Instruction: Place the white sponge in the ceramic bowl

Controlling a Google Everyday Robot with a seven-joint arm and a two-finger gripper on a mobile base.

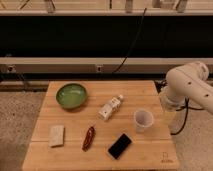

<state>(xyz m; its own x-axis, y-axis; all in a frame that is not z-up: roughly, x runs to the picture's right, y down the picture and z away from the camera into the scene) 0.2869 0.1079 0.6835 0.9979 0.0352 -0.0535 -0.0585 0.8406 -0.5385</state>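
Note:
The white sponge (pixel 57 135) lies flat near the front left of the wooden table (pixel 135 90). The green ceramic bowl (pixel 71 95) stands at the back left, a little behind and to the right of the sponge, and looks empty. My white arm (pixel 187 85) comes in from the right, beyond the table's right edge. My gripper (pixel 170 119) hangs down at the end of it, beside the table's right edge, far from both the sponge and the bowl. It holds nothing that I can see.
A white bottle (pixel 110 107) lies on its side mid-table. A translucent plastic cup (pixel 143 120) stands to its right. A red chili (pixel 89 137) and a black phone (pixel 120 145) lie near the front. A dark wall and cables run behind.

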